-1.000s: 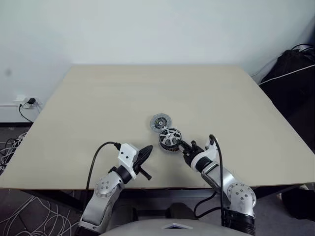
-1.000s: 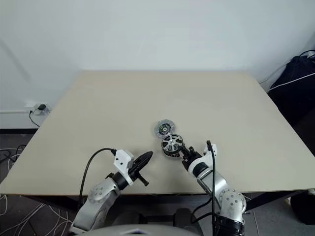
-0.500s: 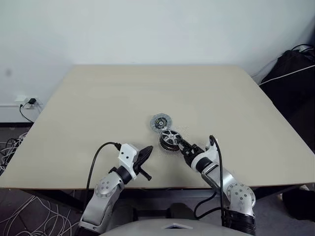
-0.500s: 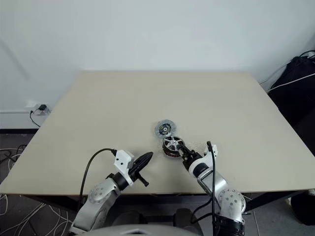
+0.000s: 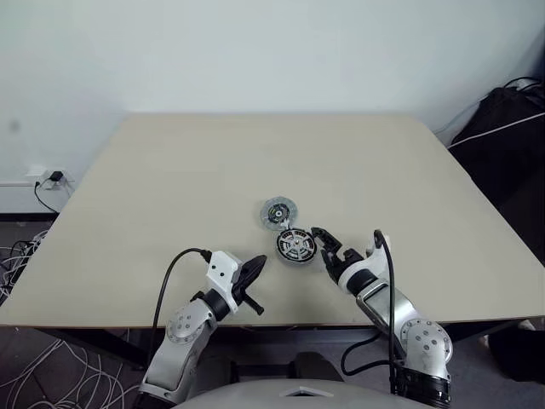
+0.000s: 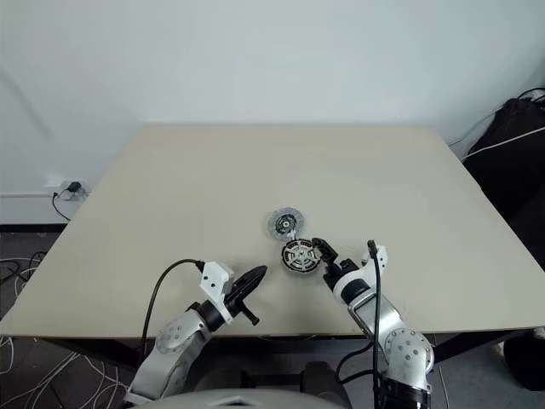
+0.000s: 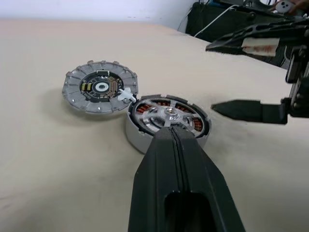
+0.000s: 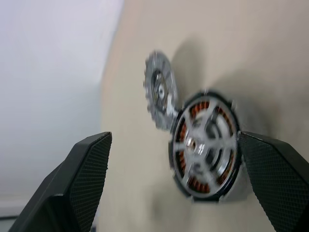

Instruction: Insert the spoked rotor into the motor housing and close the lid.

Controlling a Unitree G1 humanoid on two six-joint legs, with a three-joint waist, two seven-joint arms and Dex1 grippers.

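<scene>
Left wrist view looks along the left gripper [image 7: 176, 145], whose 2 black fingers are pressed together with nothing between them, aimed at the housing [image 7: 166, 121] and stopping short of it. The right gripper [image 5: 328, 247] stands just right of the housing with its fingers spread wide and nothing held; in the right wrist view the 2 textured pads [image 8: 87, 169] sit far apart, with the housing seen between them and neither one touching it. The housing lies flat on the table [image 5: 170, 170], near the front edge and between the 2 grippers. The rotor [image 8: 205, 145] sits inside the housing, its silver spokes and hub lying over the copper-brown windings, which show through the gaps between the spokes. The lid [image 7: 99, 87] lies flat on the table on the far side of the housing and slightly to its left, its edge touching or nearly touching the housing's rim, with its ribbed face and dark centre turned up. A small white tab sticks out from the lid toward the housing. A dark bag [image 5: 511, 128] sits off the table's right side, well apart from the housing.
</scene>
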